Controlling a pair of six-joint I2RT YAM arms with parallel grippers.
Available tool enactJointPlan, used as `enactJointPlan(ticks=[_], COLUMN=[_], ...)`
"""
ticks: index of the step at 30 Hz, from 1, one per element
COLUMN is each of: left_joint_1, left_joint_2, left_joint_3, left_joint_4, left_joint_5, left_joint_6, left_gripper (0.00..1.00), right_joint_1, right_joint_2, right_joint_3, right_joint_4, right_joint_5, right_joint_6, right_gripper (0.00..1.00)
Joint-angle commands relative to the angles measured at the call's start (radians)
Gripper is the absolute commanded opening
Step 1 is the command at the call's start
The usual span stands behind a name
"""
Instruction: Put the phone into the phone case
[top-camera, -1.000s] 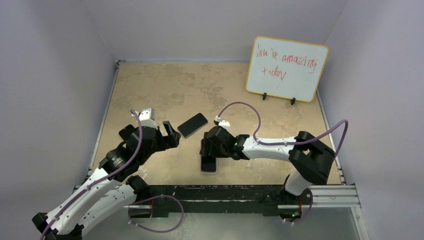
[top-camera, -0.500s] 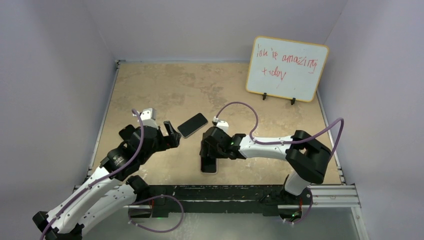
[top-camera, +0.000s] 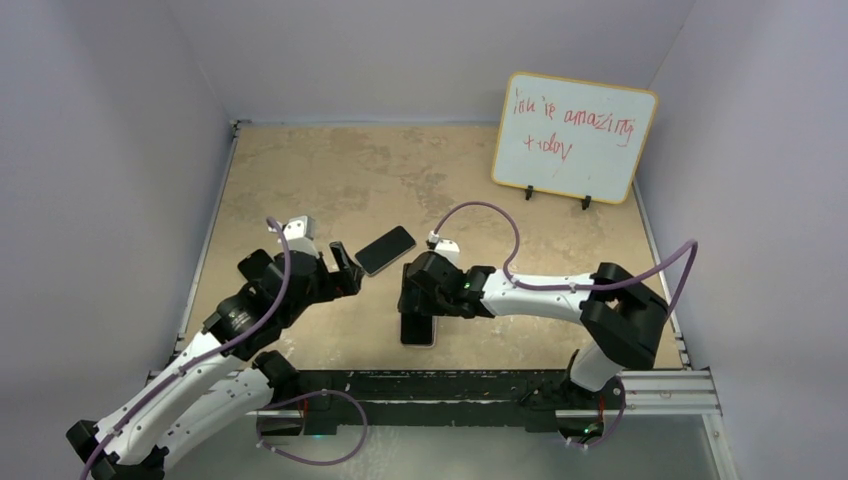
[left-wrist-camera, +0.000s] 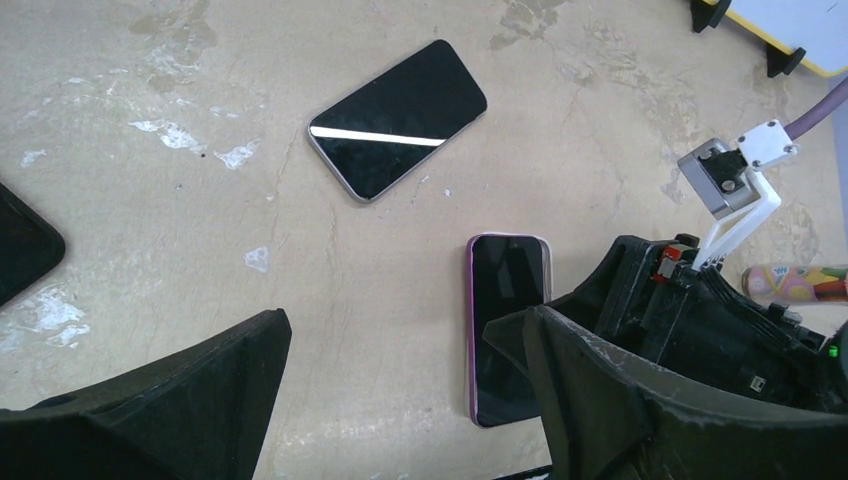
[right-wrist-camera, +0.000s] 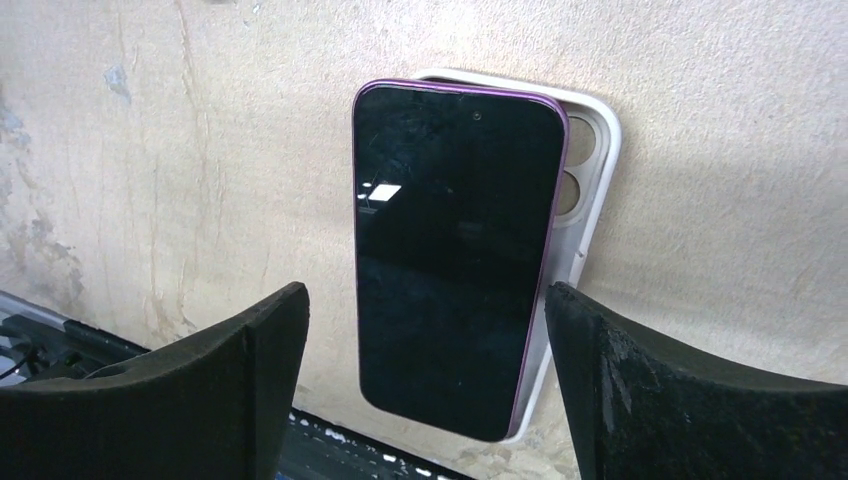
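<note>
From above, the tan mottled surface (top-camera: 300, 180) carries a whiteboard (top-camera: 573, 137) with red handwriting, standing at its far right corner. A silver-edged phone (top-camera: 385, 250) lies screen up near the middle of the surface, set at a slant. The left end effector (top-camera: 345, 268) hangs just beside its near-left end, not touching it. The right end effector (top-camera: 415, 300) hovers over a purple-edged phone (top-camera: 418, 330), which lies close to the near edge of the surface, a little right of the silver-edged one.

The left wrist camera shows its own two dark fingers (left-wrist-camera: 190, 400) standing wide apart with bare surface between them and nothing held. Beyond them lies the silver-edged phone, a bright streak across its glass. The purple-edged phone lies nearer and to the right, its right side partly hidden behind the right arm's wrist.

The right wrist camera looks straight down on the purple-edged phone, screen up. It rests on top of the white phone case (right-wrist-camera: 592, 170) but is not seated in it. It sits askew, so the case's rim shows along the top and down the right side, with the camera cut-outs uncovered at the top right. The right fingers (right-wrist-camera: 250, 380) stand apart on either side of the phone — neither one touches it.
</note>
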Motion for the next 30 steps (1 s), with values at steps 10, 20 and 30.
enactJointPlan(ticks=[10, 20, 30], left_joint_1=[0.001, 0.001, 0.001], left_joint_2=[0.147, 0.335, 0.52], left_joint_3=[-0.105, -0.213, -0.263], left_joint_4=[0.237, 0.53, 0.729], left_joint_5=[0.217, 0.398, 0.509], left_joint_6=[0.003, -0.023, -0.014], left_gripper=[0.78, 0.57, 0.42], right_joint_1=[-0.003, -0.08, -0.165], right_joint_2=[-0.151, -0.203, -0.225], right_joint_3=[-0.065, -0.209, -0.346], right_joint_4=[-0.023, 0.125, 0.334], right_joint_5=[0.018, -0.067, -0.229], right_joint_6=[-0.08, -0.09, -0.065], right_gripper=[0.7, 0.55, 0.48])
